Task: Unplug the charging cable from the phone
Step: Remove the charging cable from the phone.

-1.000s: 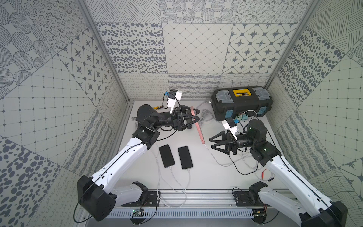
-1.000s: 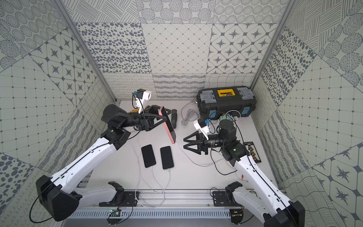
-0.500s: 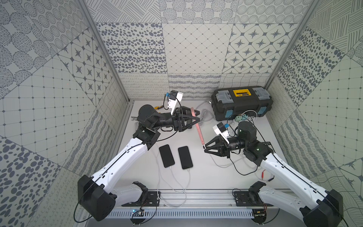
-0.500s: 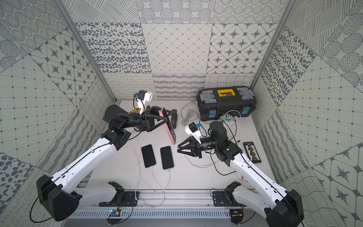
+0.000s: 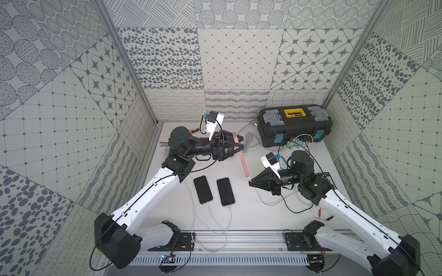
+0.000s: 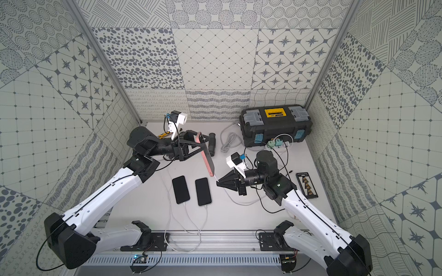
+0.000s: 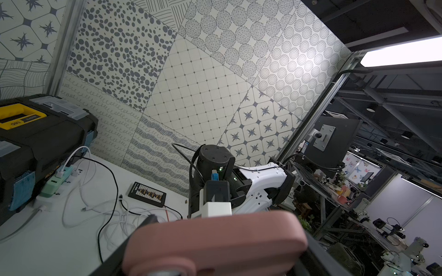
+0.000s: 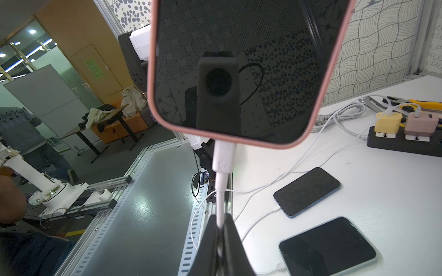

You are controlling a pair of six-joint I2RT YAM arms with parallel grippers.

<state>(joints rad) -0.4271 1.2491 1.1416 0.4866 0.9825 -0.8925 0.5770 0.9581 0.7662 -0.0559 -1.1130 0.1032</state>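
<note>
Black toolbox stands at the back wall; two dark phones lie side by side, plugged in.

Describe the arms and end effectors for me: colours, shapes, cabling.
Left arm and right arm match: white links, black joints and bases, thin black cables looping alongside. Left end effector and right end effector are black, with tapering triangular fingers. A white camera block with a blue plug sits on each wrist.
</note>
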